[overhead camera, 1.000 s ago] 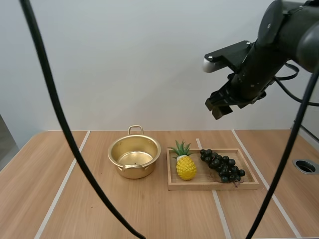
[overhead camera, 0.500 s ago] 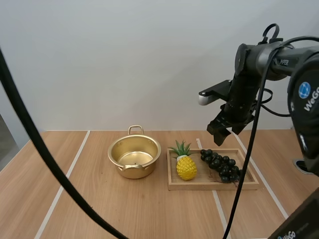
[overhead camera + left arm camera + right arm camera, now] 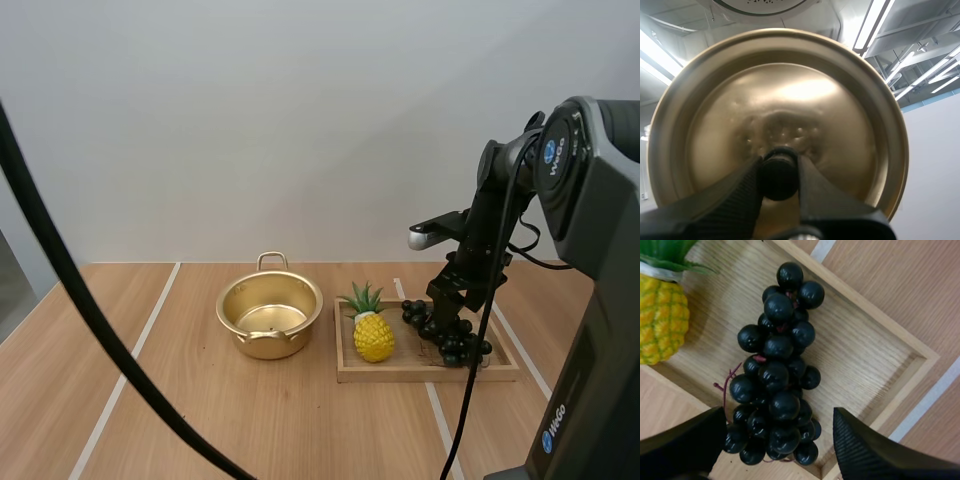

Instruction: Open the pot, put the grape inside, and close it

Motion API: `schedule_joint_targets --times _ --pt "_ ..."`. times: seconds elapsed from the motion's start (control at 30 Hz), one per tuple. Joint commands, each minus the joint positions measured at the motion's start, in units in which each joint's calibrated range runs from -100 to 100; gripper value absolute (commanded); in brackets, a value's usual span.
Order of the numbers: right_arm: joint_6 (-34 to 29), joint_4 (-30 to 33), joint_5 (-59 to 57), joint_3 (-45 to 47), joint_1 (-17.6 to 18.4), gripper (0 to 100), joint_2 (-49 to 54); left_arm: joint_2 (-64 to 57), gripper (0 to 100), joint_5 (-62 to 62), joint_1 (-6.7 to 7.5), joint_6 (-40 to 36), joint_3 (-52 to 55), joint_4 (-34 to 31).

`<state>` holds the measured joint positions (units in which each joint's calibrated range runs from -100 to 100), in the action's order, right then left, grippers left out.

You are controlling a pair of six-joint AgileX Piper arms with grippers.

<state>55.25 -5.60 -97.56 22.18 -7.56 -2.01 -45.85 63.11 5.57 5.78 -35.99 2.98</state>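
Now the right tool (image 3: 777, 440) hangs spread wide just over the grapes (image 3: 777, 365), which lie in the wooden tray (image 3: 865, 365). The bunch's long way runs between both fingers, so it should go straight down. The left tool (image 3: 779, 172) pinches the lid (image 3: 790, 90) knob.

pineapple (image 3: 373, 336): in wooden tray (image 3: 420, 374) | wooden tray: on table (image 3: 300, 420)

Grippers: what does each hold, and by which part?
The left gripper pinches the lid by its knob. The right gripper, open over the grapes, holds nothing.
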Motion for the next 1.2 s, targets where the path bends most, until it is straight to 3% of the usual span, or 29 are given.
schedule_joint_targets --times 0.0,0.87,0.9,0.97,1.0,1.03,1.17 --pt "2.3 -0.9 2.4 -0.4 -0.17 100 -1.29 0.79 0 -0.66 0.14 -0.42 -0.26 -0.54" --pt "3.95 -2.71 4.66 -0.4 -0.17 100 -8.94 2.11 0 0.55 0.14 0.46 -0.1 -0.54" --pt "3.95 -2.71 4.66 -0.4 -0.17 87 -8.94 2.11 0 0.55 0.14 0.46 -0.1 -0.54" --pt "3.95 -2.71 4.66 -0.4 -0.17 45 -8.94 2.11 0 0.55 0.14 0.46 -0.1 -0.54" --pt "3.95 -2.71 4.49 -0.4 -0.17 7 -8.94 2.11 0 0.55 0.14 0.46 -0.1 -0.54" --pt "3.43 -2.71 4.49 -0.4 -0.17 0 -8.94 2.11 0 0.55 0.14 0.46 -0.1 -0.54" --pt "0.74 -3.77 4.03 -0.53 -0.17 0 -8.21 2.11 0 0.55 0.14 0.46 -0.1 -0.54"
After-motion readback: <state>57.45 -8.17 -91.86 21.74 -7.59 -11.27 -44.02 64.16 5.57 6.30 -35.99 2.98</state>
